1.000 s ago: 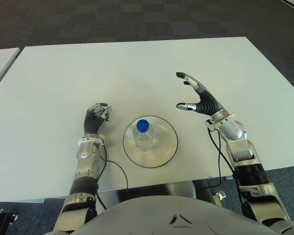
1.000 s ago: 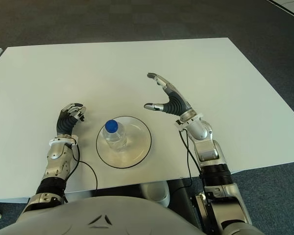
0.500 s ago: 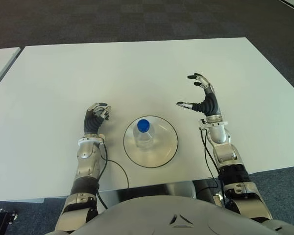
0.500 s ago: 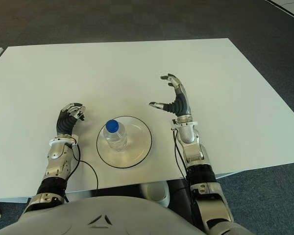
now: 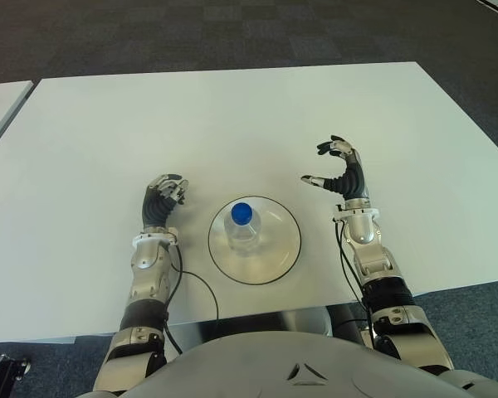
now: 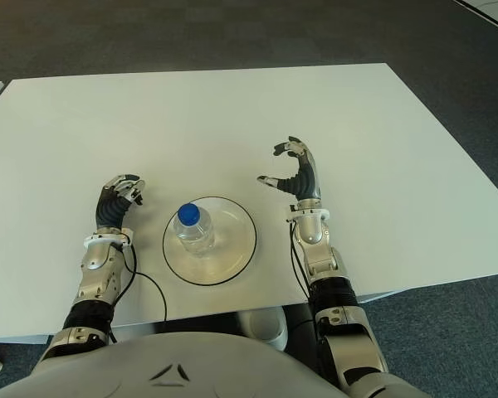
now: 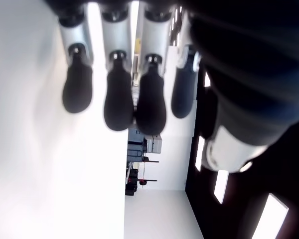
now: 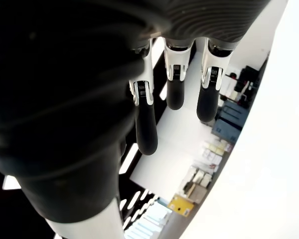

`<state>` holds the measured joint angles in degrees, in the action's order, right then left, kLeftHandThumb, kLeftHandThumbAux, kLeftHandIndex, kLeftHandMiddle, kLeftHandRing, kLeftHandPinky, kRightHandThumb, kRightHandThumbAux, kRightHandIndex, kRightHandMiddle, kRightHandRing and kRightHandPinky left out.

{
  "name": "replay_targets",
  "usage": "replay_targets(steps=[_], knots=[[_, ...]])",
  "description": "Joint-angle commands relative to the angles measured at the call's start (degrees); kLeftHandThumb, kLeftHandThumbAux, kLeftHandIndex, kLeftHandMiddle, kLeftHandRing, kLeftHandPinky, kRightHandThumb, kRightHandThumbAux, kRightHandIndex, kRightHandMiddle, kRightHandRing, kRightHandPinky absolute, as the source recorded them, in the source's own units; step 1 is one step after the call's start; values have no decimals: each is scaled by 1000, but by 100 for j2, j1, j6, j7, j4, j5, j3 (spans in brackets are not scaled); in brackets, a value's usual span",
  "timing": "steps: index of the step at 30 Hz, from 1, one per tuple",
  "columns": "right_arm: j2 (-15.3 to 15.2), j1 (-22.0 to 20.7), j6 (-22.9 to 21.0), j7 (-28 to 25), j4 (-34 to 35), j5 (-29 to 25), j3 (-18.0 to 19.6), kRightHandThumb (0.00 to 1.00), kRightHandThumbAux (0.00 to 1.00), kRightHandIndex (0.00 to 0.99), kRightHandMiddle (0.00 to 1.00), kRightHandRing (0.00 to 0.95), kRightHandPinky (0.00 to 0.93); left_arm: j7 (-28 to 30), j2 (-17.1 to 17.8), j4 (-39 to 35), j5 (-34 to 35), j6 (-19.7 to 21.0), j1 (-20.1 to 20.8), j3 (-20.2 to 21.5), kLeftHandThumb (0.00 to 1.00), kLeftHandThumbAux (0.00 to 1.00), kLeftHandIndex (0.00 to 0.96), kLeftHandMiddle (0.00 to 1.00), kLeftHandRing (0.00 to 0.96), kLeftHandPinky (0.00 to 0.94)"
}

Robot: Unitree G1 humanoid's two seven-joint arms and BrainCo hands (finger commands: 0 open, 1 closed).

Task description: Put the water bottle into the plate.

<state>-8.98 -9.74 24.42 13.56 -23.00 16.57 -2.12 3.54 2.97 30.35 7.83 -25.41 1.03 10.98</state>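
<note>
A clear water bottle (image 5: 244, 227) with a blue cap stands upright in the clear, dark-rimmed plate (image 5: 282, 249) near the table's front edge. My right hand (image 5: 334, 167) hovers to the right of the plate, apart from it, fingers relaxed and holding nothing. My left hand (image 5: 163, 196) shows to the left of the plate with its fingers curled and nothing in them. In the wrist views, the fingers (image 8: 173, 84) of the right hand hang loose and the fingers (image 7: 118, 94) of the left hand are bent over with no object between them.
The white table (image 5: 232, 116) stretches wide behind the plate. Black cables (image 5: 201, 286) run from both wrists over the table's front edge. Another white table's corner (image 5: 0, 104) shows at the far left, with dark carpet (image 5: 232, 33) beyond.
My right hand has drawn back toward me and turned upright, its fingers curling in a little from a wide spread. The bottle, plate and left hand have not moved.
</note>
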Motion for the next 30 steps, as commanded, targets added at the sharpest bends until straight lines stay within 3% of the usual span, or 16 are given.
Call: replay_targets(steps=[1, 13, 30], knots=[[316, -30, 26, -145, -478, -446, 64, 650, 760, 433, 520, 528, 561, 104, 55, 156, -16, 34, -60, -12, 705, 716, 435, 696, 692, 680], [729, -302, 371, -478, -1411, -1344, 466, 706, 729, 434, 602, 630, 668, -72, -57, 50, 37, 214, -86, 28, 707, 715, 435, 674, 666, 649], [1044, -381, 1182, -1421, -1988, -2141, 753, 706, 728, 438, 714, 710, 696, -83, -66, 96, -19, 117, -88, 13, 707, 714, 436, 680, 671, 659]])
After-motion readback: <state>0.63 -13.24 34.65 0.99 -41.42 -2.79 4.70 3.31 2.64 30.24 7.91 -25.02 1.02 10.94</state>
